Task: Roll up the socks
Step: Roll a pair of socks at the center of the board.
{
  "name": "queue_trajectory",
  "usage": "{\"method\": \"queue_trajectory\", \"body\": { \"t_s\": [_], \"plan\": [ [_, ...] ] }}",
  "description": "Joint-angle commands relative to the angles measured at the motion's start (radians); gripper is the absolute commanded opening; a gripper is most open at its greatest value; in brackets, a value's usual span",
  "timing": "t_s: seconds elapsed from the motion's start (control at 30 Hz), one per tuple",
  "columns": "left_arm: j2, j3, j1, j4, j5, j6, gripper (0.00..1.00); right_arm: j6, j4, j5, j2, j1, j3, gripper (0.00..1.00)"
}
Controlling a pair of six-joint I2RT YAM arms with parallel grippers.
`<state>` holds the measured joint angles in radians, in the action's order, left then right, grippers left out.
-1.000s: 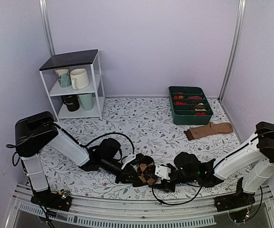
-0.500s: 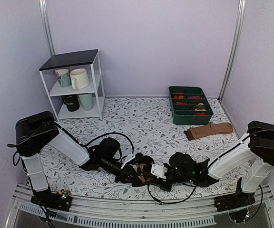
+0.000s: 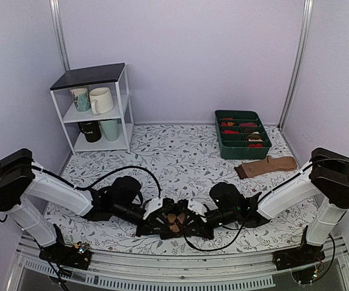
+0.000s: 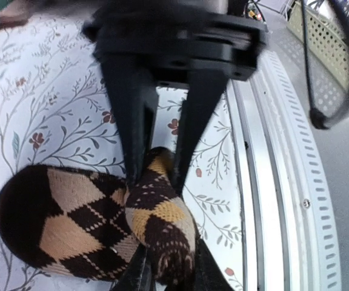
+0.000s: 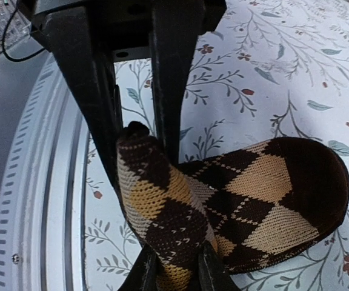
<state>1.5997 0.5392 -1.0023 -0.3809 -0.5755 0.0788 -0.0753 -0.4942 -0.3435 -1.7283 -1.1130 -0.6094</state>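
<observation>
The socks (image 3: 173, 219) are a dark brown and tan argyle bundle lying near the table's front edge, in the middle. A raised fold of the socks (image 4: 162, 224) runs between both grippers. My left gripper (image 3: 161, 223) comes in from the left. In the left wrist view the left gripper (image 4: 168, 270) is shut on that fold, with the right gripper's black fingers (image 4: 132, 121) pinching its far end. My right gripper (image 3: 191, 220) comes in from the right. Seen from the right wrist, the right gripper (image 5: 177, 273) is shut on the socks (image 5: 180, 212).
A white shelf (image 3: 96, 109) with mugs stands at the back left. A green tray (image 3: 242, 134) with small red bundles sits at the back right, and a plain tan sock (image 3: 265, 166) lies in front of it. A metal rail (image 3: 180, 276) runs along the near edge.
My right gripper has moved left onto the socks and closed on them. My left gripper has risen a little as the arm stretched out, and the bundle is still about as far from the front edge.
</observation>
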Motion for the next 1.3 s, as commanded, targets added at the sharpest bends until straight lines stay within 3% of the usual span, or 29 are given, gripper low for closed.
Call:
{"method": "queue_trajectory", "body": {
  "t_s": [0.0, 0.13, 0.3, 0.33, 0.37, 0.4, 0.43, 0.63, 0.8, 0.93, 1.27],
  "plan": [
    [-0.087, -0.042, -0.051, -0.003, 0.076, 0.129, 0.2, 0.051, 0.295, -0.177, -0.083, 0.072, -0.028, 0.14],
    [-0.084, -0.08, -0.055, -0.046, 0.121, 0.115, 0.22, 0.032, 0.429, -0.16, -0.13, 0.079, -0.097, 0.14],
    [-0.015, -0.098, -0.055, -0.088, 0.148, 0.059, 0.25, 0.009, 0.444, -0.168, -0.159, 0.08, -0.13, 0.14],
    [-0.002, -0.095, -0.054, -0.087, 0.157, 0.043, 0.36, 0.008, 0.444, -0.162, -0.156, 0.08, -0.135, 0.14],
    [0.007, -0.094, -0.054, -0.094, 0.16, 0.029, 0.59, 0.007, 0.446, -0.156, -0.154, 0.08, -0.139, 0.14],
    [0.012, -0.098, -0.053, -0.104, 0.159, 0.014, 0.92, 0.005, 0.447, -0.153, -0.151, 0.079, -0.14, 0.14],
    [0.014, -0.106, -0.052, -0.122, 0.156, -0.001, 0.99, 0.001, 0.448, -0.153, -0.148, 0.079, -0.14, 0.14],
    [-0.049, -0.16, -0.049, -0.213, 0.163, -0.035, 0.99, -0.007, 0.456, -0.158, -0.162, 0.079, -0.144, 0.14],
    [-0.232, -0.224, -0.086, -0.21, 0.306, 0.021, 0.99, -0.013, 0.559, -0.18, -0.215, 0.079, -0.201, 0.15],
    [-0.302, -0.239, -0.092, -0.195, 0.334, 0.068, 0.99, -0.001, 0.628, -0.189, -0.232, 0.08, -0.246, 0.15],
    [-0.155, -0.167, -0.145, -0.16, 0.247, 0.122, 0.99, 0.019, 0.74, -0.223, -0.294, 0.08, -0.323, 0.15]
  ]
}}
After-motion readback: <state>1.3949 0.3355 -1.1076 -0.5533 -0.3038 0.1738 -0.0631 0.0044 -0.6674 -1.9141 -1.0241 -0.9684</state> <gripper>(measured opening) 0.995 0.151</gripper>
